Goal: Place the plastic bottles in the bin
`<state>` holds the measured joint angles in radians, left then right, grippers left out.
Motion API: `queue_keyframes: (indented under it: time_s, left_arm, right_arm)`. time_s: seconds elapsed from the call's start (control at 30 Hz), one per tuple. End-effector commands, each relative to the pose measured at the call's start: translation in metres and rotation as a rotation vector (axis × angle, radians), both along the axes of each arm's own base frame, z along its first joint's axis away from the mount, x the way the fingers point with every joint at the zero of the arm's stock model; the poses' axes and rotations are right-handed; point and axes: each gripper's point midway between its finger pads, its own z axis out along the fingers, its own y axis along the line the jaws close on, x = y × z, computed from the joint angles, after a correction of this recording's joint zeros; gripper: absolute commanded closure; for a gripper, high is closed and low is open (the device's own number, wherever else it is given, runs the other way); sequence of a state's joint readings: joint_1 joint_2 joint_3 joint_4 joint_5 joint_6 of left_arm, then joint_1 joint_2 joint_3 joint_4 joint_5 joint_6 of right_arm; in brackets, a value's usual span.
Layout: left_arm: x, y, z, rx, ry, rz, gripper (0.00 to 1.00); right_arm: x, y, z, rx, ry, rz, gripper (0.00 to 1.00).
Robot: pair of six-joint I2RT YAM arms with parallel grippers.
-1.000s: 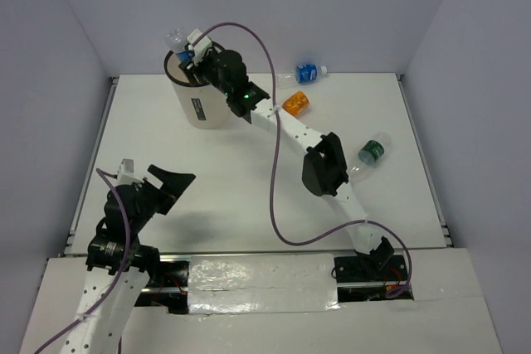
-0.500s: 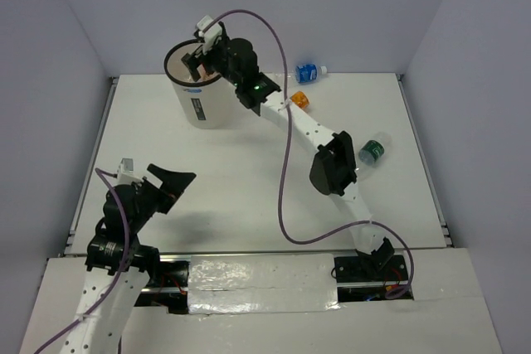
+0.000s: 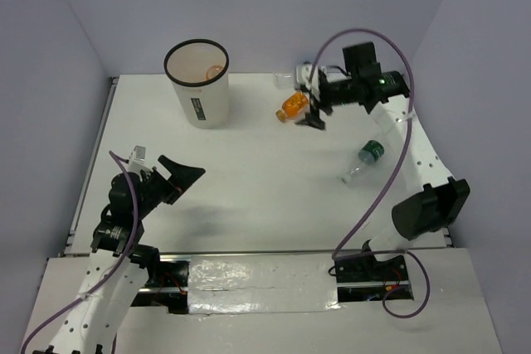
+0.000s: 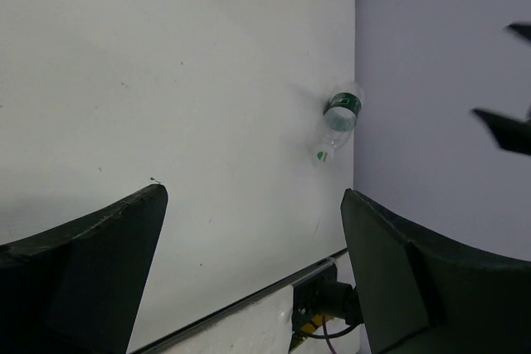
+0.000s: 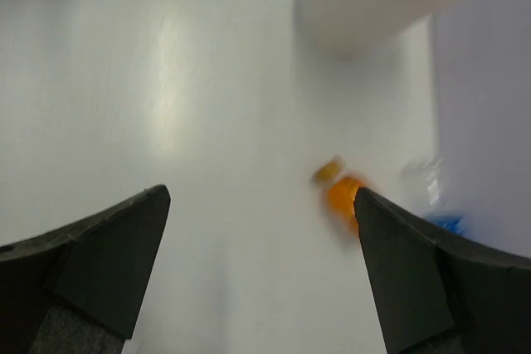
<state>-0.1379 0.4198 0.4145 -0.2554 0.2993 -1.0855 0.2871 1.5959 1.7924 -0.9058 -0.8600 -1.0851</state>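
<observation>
My left gripper (image 3: 162,167) sits near the table's (image 3: 249,172) near-left corner, jaws spread wide, nothing between them. It hangs high over bare surface, well apart from every bottle.

Toward the far-left corner stands the bin (image 3: 199,93), upright, mouth open to the top. An orange item (image 3: 212,70) shows inside it, prob. one bottle already in.

Near the middle of the far edge lies the orange bottle (image 3: 292,106), on its side. My right gripper (image 3: 314,105) is high above the table, to the right of it, jaws open and empty, not touching it as far as I can tell; the wrist view is blurred. Just behind, close to the far edge, is the blue-label bottle (image 3: 284,79), partly hidden by my wrist.

Close to the right edge, abt halfway along it, the green-cap bottle (image 3: 365,157) lies on its side, cap toward the near edge.

Handling, my guess: all small, light, thin-walled — they'll dent if squeezed hard, and being round and smooth they'll roll at a nudge. The orange one holds liquid, so a bit heavier. I'd take each across the mid-body, fingers square to its length, w/ gentle force.
</observation>
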Motion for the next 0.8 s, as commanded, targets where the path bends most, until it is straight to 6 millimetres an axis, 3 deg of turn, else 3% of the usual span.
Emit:
queue_keyframes:
  time_s: [0.0, 0.03, 0.07, 0.13, 0.17, 0.27, 0.37, 0.53, 0.77]
  left_arm:
    - [0.005, -0.008, 0.014, 0.009, -0.084, -0.064, 0.01]
    - [0.007, -0.009, 0.011, 0.013, -0.076, -0.070, 0.01]
    - [0.007, -0.010, 0.010, 0.015, -0.073, -0.077, 0.01]
    - [0.009, -0.011, 0.005, 0.018, -0.062, -0.091, 0.01]
    - [0.009, -0.012, 0.004, 0.018, -0.060, -0.095, 0.00]
    - [0.012, -0.014, -0.002, 0.014, -0.049, -0.109, 0.01]
    - [0.014, -0.017, -0.007, 0.010, -0.036, -0.121, 0.01]
    - [0.016, -0.017, -0.006, 0.023, -0.025, -0.126, 0.01]
    - [0.012, -0.013, -0.008, 0.009, -0.022, -0.097, 0.01]
  right_arm:
    - [-0.071, -0.081, -0.104, -0.303, 0.146, 0.149, 0.00]
    - [-0.065, -0.115, -0.118, -0.367, 0.101, 0.120, 0.00]
    - [-0.078, -0.136, -0.148, -0.426, 0.143, 0.114, 0.00]
    - [-0.075, -0.200, -0.170, -0.618, 0.063, 0.046, 0.00]
    - [-0.089, -0.216, -0.193, -0.672, 0.096, 0.060, 0.00]
    - [-0.093, -0.262, -0.216, -0.819, 0.071, 0.037, 0.00]
    - [-0.080, -0.272, -0.226, -0.832, 0.042, 0.009, 0.00]
    - [-0.061, -0.269, -0.236, -0.818, -0.035, 0.021, 0.00]
    - [-0.050, -0.268, -0.249, -0.823, -0.084, 0.078, 0.00]
